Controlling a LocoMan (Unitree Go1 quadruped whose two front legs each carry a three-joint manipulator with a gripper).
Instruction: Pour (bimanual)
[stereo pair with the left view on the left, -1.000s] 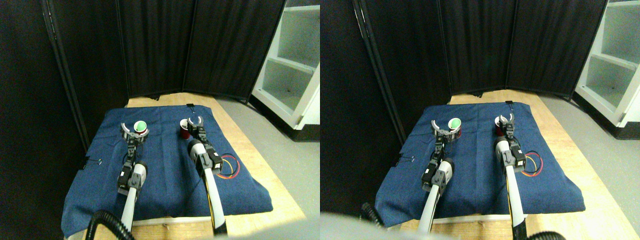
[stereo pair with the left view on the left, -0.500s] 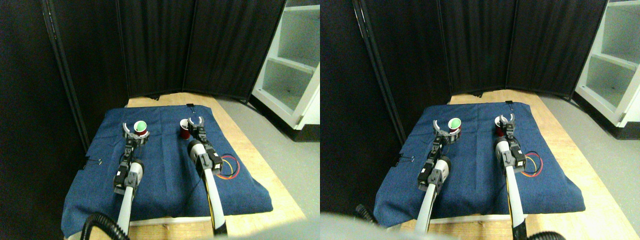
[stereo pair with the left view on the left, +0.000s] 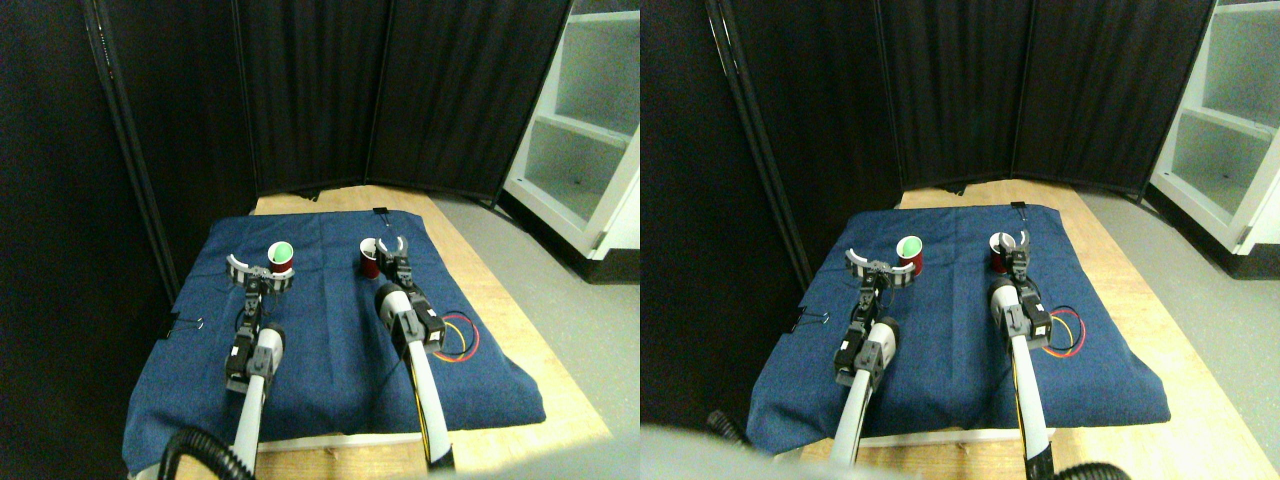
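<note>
L pincer (stereo pair with the left view on the left: 259, 274) was spread wide at 7 o'clock of green-filled cup (stereo pair with the left view on the left: 281, 255); R pincer (stereo pair with the left view on the left: 391, 245) spread beside red cup (stereo pair with the left view on the left: 369, 262). Cups prob. light, tippy, crushable: grip mid-wall.

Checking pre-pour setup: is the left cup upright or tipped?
Upright. The red cup stands on the blue cloth with its round mouth facing up, green inside showing.

Left gripper (stereo pair with the left view on the left: 256, 271) shifted left off green-topped cup (stereo pair with the left view on the left: 281, 256), fingers spread wider
</note>
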